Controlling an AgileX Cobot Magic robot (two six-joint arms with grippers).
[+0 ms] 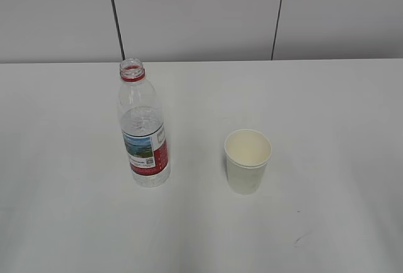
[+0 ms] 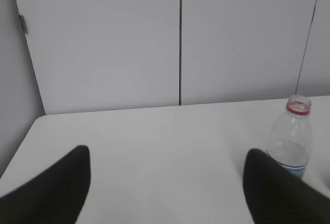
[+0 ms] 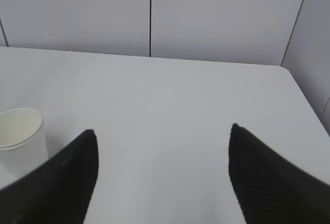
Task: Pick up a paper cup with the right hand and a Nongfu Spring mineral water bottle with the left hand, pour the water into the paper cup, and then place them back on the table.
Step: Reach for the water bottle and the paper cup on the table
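Both tools, left (image 2: 167,182) and right (image 3: 162,175), wide apart, empty, only in wrist views.

Only two things stand on the table (image 1: 327,109): the uncapped Nongfu Spring mineral water bottle (image 1: 143,131) and the paper cup (image 1: 247,160), which sits at about four o'clock from the bottle. They are apart, with a bare strip of tabletop between them. Bare tabletop lies on every side of both. The left hand (image 2: 167,182) has its fingers spread over bare table, the bottle at its two o'clock. The right hand (image 3: 162,177) is likewise spread, the cup at its nine o'clock.
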